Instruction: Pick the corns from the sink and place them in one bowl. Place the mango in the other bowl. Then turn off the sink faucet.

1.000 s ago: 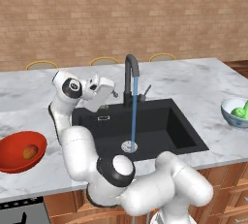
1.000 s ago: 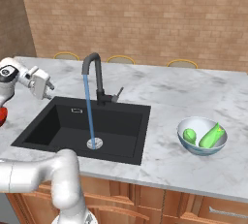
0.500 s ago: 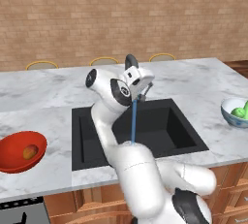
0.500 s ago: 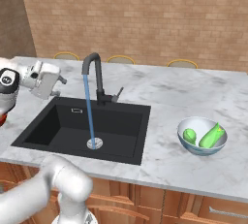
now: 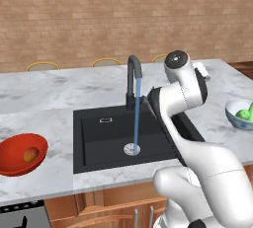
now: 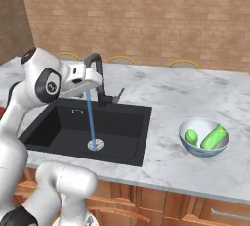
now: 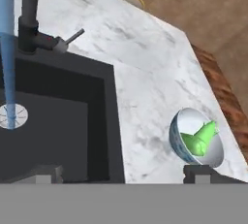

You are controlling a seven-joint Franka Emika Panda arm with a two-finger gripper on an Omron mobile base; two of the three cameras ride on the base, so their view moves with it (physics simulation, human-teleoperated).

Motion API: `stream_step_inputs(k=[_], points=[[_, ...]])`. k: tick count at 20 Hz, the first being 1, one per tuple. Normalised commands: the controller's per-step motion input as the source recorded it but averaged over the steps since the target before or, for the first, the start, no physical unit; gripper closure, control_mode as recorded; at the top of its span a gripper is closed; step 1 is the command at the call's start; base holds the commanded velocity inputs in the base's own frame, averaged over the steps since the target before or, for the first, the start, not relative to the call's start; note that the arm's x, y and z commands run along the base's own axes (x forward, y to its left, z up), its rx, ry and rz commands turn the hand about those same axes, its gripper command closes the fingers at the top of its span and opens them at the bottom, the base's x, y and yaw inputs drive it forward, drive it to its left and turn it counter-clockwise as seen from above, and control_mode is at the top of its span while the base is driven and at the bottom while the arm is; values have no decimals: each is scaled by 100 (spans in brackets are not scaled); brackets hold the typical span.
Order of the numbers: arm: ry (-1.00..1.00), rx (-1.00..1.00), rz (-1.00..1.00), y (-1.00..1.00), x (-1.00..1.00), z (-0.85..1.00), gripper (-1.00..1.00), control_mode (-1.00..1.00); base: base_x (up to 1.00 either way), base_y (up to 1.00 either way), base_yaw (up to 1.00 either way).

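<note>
Faucet lever (image 7: 72, 37) sits well beyond the spread fingertips (image 7: 203, 171), seemingly untouched.

Marble counter (image 6: 180, 93); brick wall (image 5: 99, 15) behind; chair backs (image 5: 42, 66) beyond.

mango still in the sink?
No. The mango lies in the red bowl on the counter left of the sink in the left base view.
</note>
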Motion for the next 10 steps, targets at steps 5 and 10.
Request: stream_step_inputs(k=[5,10], points=[[5,56,21,-83,8,0,-100,-100,0,0,0],[3,33,41,-39,7,-1,-100,-100,0,0,0]])
